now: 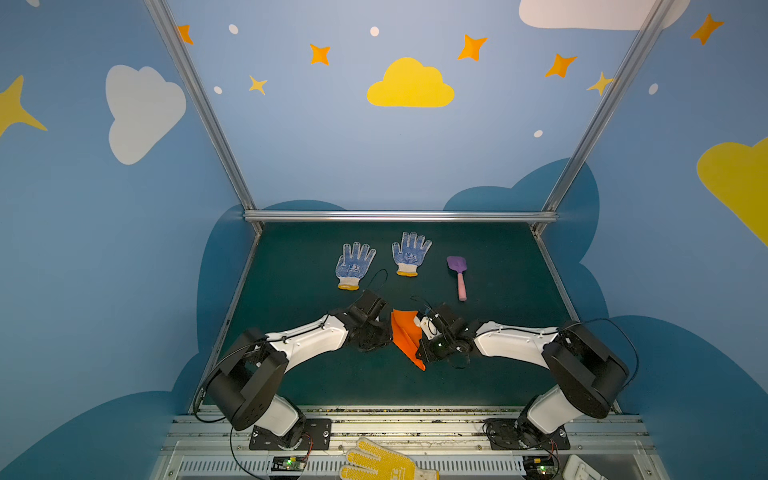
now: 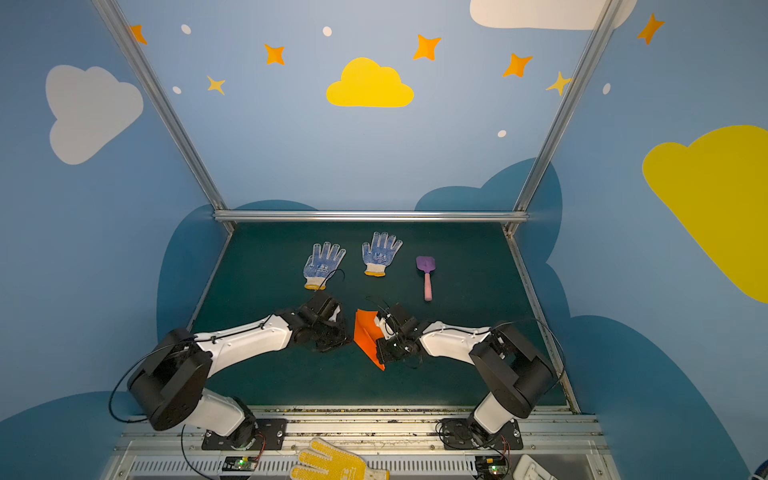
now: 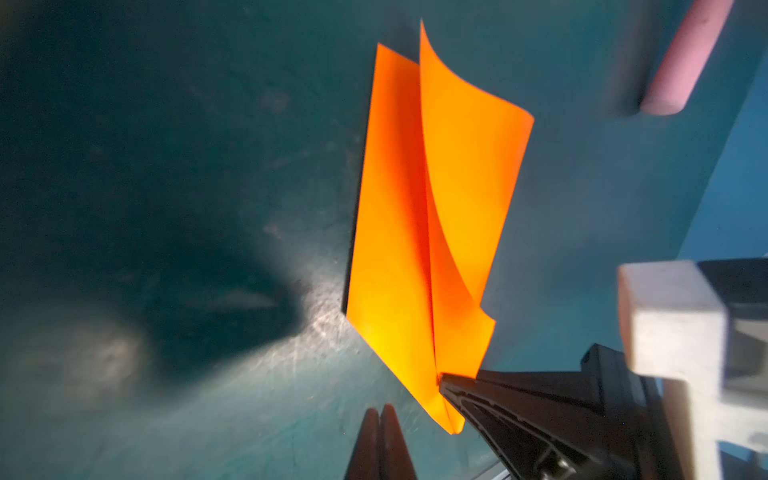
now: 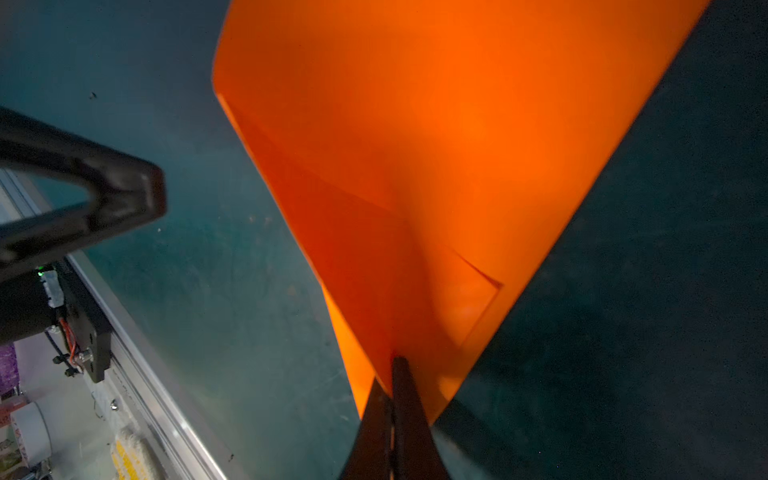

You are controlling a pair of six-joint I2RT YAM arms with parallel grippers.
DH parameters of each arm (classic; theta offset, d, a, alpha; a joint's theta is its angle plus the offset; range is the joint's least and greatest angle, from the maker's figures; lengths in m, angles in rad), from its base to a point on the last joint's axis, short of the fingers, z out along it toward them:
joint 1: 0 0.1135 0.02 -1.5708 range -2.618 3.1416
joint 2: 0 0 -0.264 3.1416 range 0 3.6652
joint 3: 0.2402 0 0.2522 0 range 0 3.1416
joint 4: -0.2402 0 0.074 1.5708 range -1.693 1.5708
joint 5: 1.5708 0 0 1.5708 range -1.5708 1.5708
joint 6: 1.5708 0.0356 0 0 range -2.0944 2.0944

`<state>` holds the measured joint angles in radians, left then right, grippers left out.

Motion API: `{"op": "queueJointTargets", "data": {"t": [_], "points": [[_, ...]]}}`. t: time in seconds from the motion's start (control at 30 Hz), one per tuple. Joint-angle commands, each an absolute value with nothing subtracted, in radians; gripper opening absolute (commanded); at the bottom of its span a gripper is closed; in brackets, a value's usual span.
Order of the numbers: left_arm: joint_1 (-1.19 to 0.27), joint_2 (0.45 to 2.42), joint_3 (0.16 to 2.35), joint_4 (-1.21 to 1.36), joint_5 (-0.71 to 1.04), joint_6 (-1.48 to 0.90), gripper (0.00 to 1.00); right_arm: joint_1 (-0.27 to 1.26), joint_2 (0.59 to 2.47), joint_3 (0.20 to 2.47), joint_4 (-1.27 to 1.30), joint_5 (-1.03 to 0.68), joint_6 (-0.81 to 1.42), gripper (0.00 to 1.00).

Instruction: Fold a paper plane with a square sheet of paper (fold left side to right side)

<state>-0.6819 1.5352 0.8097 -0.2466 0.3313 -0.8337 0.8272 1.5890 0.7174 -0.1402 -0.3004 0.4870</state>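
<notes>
Both top views show the paper plane (image 1: 404, 337) (image 2: 365, 338) in the middle of the green mat (image 1: 498, 299), between the two grippers; it is a narrow orange dart, its pointed nose toward the arm bases and its wide tail toward the far wall. From the right side the right gripper (image 1: 419, 352) (image 4: 395, 365) reaches in and is clamped on the plane near the nose end; in the right wrist view its black fingertips (image 4: 409, 407) press together on the central fold, with orange paper spreading out to either side. The left wrist view shows the same grip as a black finger biting the crease low on the plane (image 3: 399, 249); one wing curls up and away from the flatter one. Just beside the plane's left edge sits the left gripper (image 1: 383, 337); its fingers (image 3: 395, 440) are pressed together with nothing between them. Whether the plane's underside rests on the mat or hangs just above it, I cannot tell. Farther back on the mat lie two blue-dotted gloves (image 1: 355, 266) (image 1: 411, 254) side by side, palms up; to their right in both top views lies a purple-and-pink toy shovel (image 1: 459, 276), handle toward the robot; all three are well apart from the plane. A yellow dotted glove (image 1: 382, 461) lies on the metal rail in front of the arm bases.
</notes>
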Motion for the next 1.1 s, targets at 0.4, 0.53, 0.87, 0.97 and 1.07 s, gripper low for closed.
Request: {"op": "queueJointTargets", "data": {"t": [0.4, 0.53, 0.87, 0.97, 1.07], "points": [[-0.693, 1.744, 0.952, -0.224, 0.362, -0.741, 0.04, 0.840, 1.587, 0.718, -0.221, -0.276, 0.502, 0.07], [-0.693, 1.791, 0.963, -0.239, 0.368, -0.726, 0.04, 0.840, 1.582, 0.732, -0.232, -0.281, 0.499, 0.14], [-0.695, 1.765, 0.876, -0.224, 0.354, -0.771, 0.04, 0.837, 1.563, 0.794, -0.285, -0.269, 0.477, 0.24], [-0.697, 1.758, 0.855, -0.214, 0.357, -0.789, 0.04, 0.834, 1.562, 0.801, -0.290, -0.268, 0.477, 0.23], [-0.699, 1.754, 0.845, -0.210, 0.362, -0.801, 0.04, 0.833, 1.562, 0.808, -0.290, -0.274, 0.480, 0.22]]}}
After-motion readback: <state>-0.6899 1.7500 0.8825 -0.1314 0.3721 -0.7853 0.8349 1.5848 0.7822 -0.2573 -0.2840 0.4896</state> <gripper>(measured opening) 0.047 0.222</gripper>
